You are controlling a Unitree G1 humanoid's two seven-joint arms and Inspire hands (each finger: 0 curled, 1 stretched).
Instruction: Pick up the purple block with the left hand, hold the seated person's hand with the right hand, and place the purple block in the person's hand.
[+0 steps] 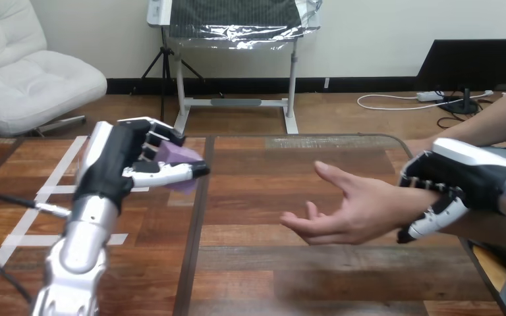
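My left hand (pixel 122 164) is raised over the left part of the table, its fingers and thumb curled round the purple block (pixel 179 158), which shows between them. The person's hand (pixel 346 207) reaches in from the right, thumb up and open, hovering over the table's middle right. My right hand (pixel 451 174) is at the person's wrist, with its fingers and thumb wrapped round it from above and below. The block is well apart from the person's palm, to its left.
The wooden table (pixel 257 263) has a dark seam running down its middle left. White tape lines (pixel 53 187) mark its left part. A black cable (pixel 0 201) trails across the left edge by my left forearm.
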